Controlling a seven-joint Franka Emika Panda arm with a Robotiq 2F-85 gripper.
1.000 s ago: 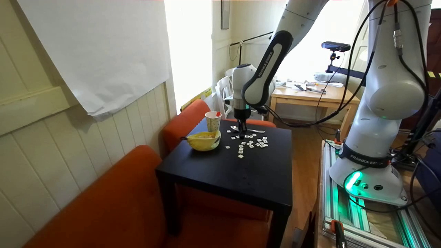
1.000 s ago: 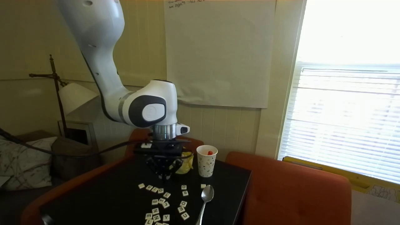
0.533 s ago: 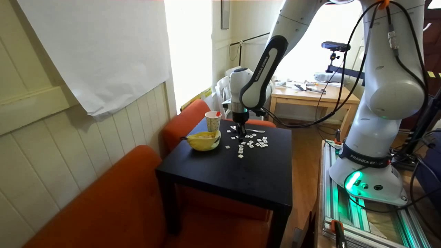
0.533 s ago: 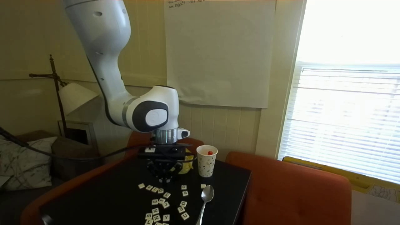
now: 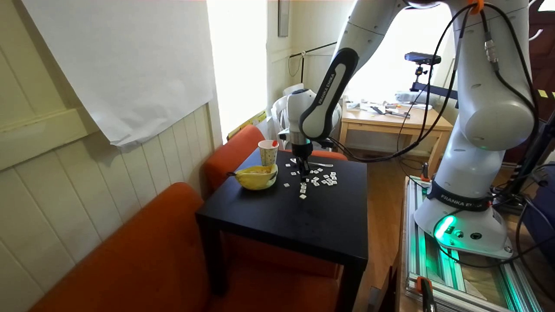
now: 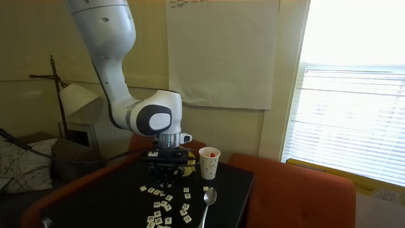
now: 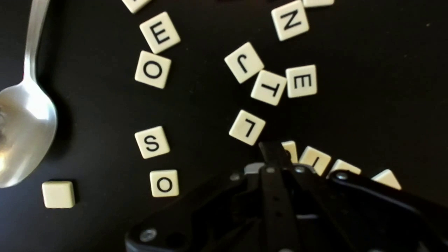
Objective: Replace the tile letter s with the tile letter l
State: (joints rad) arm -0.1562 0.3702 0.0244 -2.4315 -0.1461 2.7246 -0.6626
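Black and clenched, with nothing visible in its grip, the hand dips lower than a moment ago, now partly hiding a neighbouring tile; for the task that probably means a reach for the L tile (it would presumably have to unclench first). Cream, with a crisp dark letter, the latter lies face-up on the tabletop, just beside the hand. Farther off, the S tile sits slightly askew, unreplaced, near an O tile.
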